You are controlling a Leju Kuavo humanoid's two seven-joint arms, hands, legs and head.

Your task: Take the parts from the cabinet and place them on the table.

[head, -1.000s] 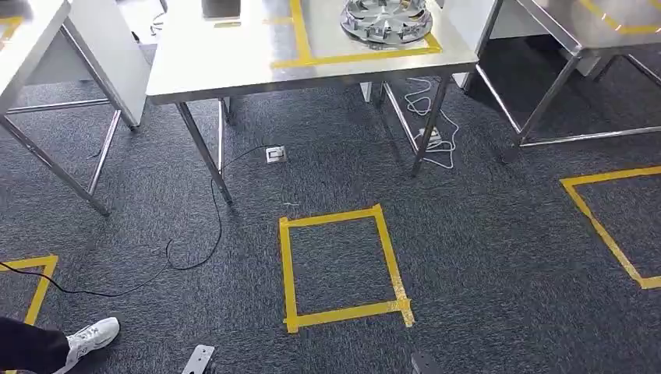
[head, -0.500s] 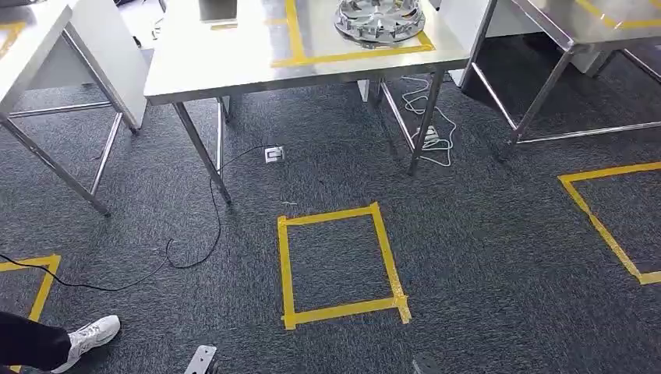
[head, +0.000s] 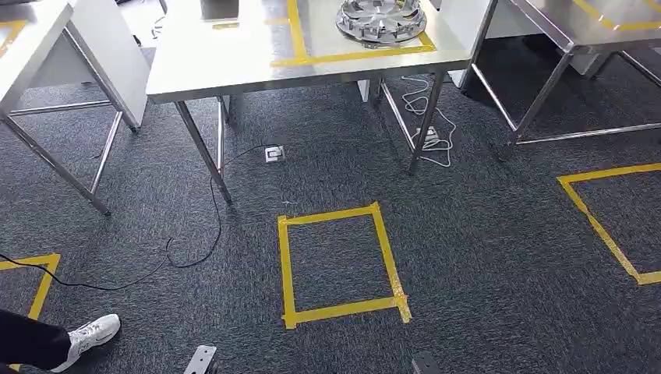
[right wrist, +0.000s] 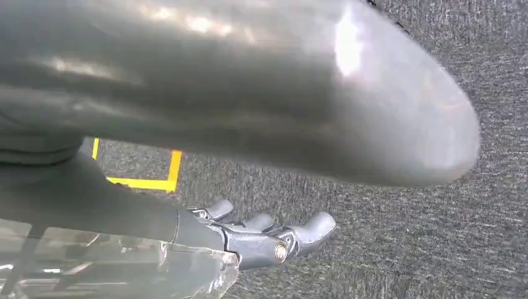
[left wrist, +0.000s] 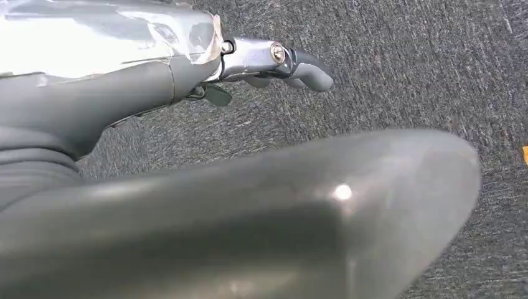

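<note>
A round silver ribbed part [head: 381, 19] lies on a steel table [head: 226, 62], inside a yellow tape outline at the table's right end. My left hand [left wrist: 205, 187] hangs over dark grey carpet, its thick thumb close to the camera and its fingers [left wrist: 303, 64] stretched out, holding nothing. My right hand [right wrist: 249, 112] also hangs over the carpet. Its fingers [right wrist: 299, 237] are apart and hold nothing.
A yellow tape square [head: 341, 265] marks the carpet in front of me, with another [head: 616, 226] to the right. More steel tables stand at the left [head: 31, 47] and right [head: 577, 31]. Cables [head: 187, 249] trail across the floor. A person's white shoe [head: 92, 333] is at the lower left.
The whole picture has shifted slightly, so the camera has moved a little. The part, the tables and the shoe keep their places.
</note>
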